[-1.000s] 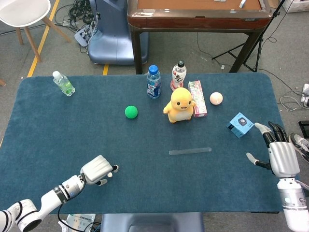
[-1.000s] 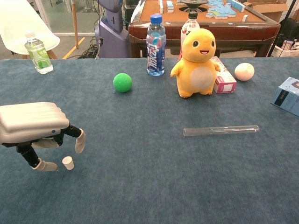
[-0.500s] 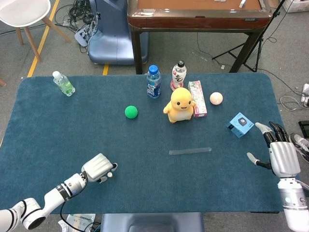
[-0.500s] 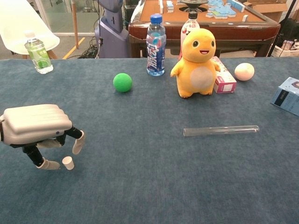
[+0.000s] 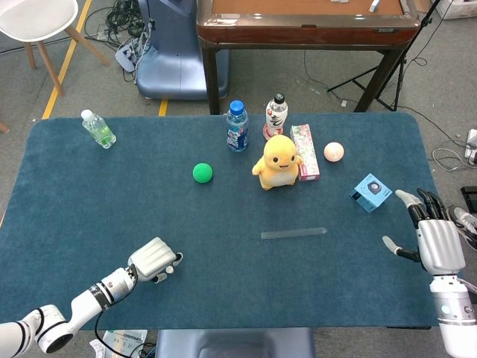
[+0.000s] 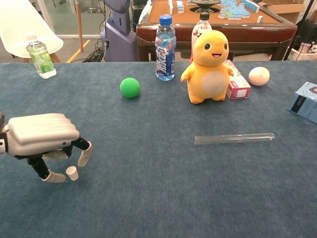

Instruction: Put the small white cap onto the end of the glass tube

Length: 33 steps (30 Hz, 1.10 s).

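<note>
The small white cap [image 6: 72, 173] stands on the blue cloth near the front left. My left hand [image 6: 42, 137] hovers palm-down over it, with one fingertip just left of the cap and another just behind it; neither grips it. In the head view the cap shows between the left hand's fingertips. The glass tube [image 5: 294, 233] lies on its side mid-table, also seen in the chest view as the tube [image 6: 234, 139], far right of the cap. My right hand [image 5: 436, 242] is at the table's right edge, fingers spread and holding nothing.
Behind the tube stand a yellow plush toy [image 6: 210, 67], a blue-capped bottle [image 6: 165, 48], a pink box [image 6: 236, 82] and a pale ball [image 6: 259, 76]. A green ball [image 6: 130, 87] lies centre-left, a small green bottle [image 6: 40, 56] at the far left, and a blue box [image 5: 371, 192] near my right hand.
My left hand has sunk lower and shifted slightly toward the cap, bringing its fingertips closer around it. The cap, the tube and my right hand have not moved.
</note>
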Tool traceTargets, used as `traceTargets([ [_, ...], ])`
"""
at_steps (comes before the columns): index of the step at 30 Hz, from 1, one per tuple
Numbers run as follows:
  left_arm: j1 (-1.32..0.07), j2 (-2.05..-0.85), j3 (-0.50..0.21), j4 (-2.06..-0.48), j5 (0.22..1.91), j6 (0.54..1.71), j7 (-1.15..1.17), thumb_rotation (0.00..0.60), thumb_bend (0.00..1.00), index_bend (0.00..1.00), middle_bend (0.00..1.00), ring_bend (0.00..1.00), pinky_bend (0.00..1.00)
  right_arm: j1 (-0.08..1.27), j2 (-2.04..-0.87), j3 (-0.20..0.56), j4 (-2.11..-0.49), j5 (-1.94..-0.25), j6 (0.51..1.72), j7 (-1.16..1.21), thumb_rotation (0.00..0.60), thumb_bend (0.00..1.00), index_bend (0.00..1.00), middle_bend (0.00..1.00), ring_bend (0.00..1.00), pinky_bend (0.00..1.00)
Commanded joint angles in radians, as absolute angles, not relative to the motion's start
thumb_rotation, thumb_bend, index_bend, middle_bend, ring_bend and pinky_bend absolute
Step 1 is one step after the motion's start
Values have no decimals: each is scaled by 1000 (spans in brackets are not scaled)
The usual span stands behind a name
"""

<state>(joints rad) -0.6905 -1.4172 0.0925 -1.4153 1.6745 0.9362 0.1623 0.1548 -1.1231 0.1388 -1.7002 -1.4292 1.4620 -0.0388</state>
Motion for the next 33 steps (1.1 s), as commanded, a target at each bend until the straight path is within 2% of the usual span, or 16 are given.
traceTargets([
  [1,-692,-1420,91,-1413,1673,935,160,600,199,496,1000,1000,986,154,-1123,139,-1700,-1429,1463,-39,600,183,86,215,78,60],
  [9,-697,-1425,90,-1409,1666,932,162,600,207,506,1000,1000,986,150,-1122,139,-1700,-1429,1467,-38,600,183,86,215,78,60],
  [20,-700,-1430,95,-1407,1661,927,161,600,294,520,1000,1000,986,145,-1120,139,-1702,-1428,1472,-39,600,183,86,215,78,60],
  [33,-701,-1426,97,-1410,1644,916,178,600,294,520,1000,1000,986,144,-1118,139,-1705,-1428,1471,-41,600,183,86,215,78,60],
])
